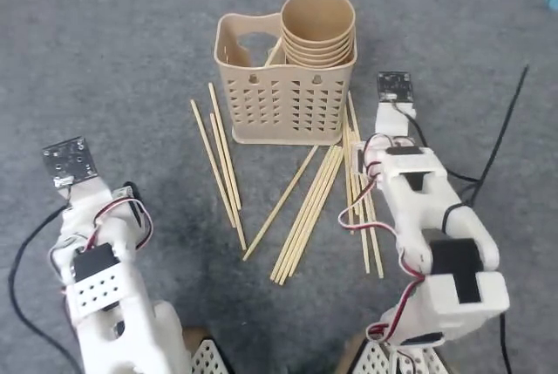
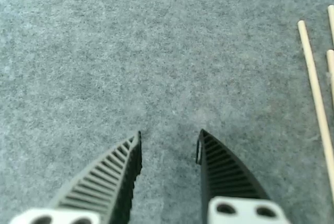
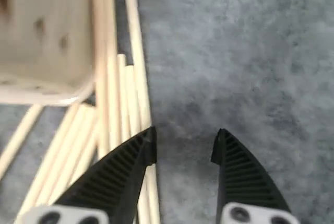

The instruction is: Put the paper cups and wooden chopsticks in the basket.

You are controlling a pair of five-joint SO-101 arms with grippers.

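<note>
since the paper cups (image 1: pixel 318 30) already sit stacked in the basket (image 1: pixel 261 108), only the chopsticks (image 1: pixel 307 213) lie loose on the mat (image 1: pixel 105 60) before it; your right gripper (image 3: pixel 182 140) gapes empty at their edge, and your left gripper (image 2: pixel 169 140) gapes empty over bare mat.

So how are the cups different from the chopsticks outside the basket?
The stacked brown paper cups sit inside the beige plastic basket; the thin wooden chopsticks lie outside on the grey carpet. Cups stand upright, nested; chopsticks lie flat, scattered. Cups are round, chopsticks long and thin. Both look tan.
</note>
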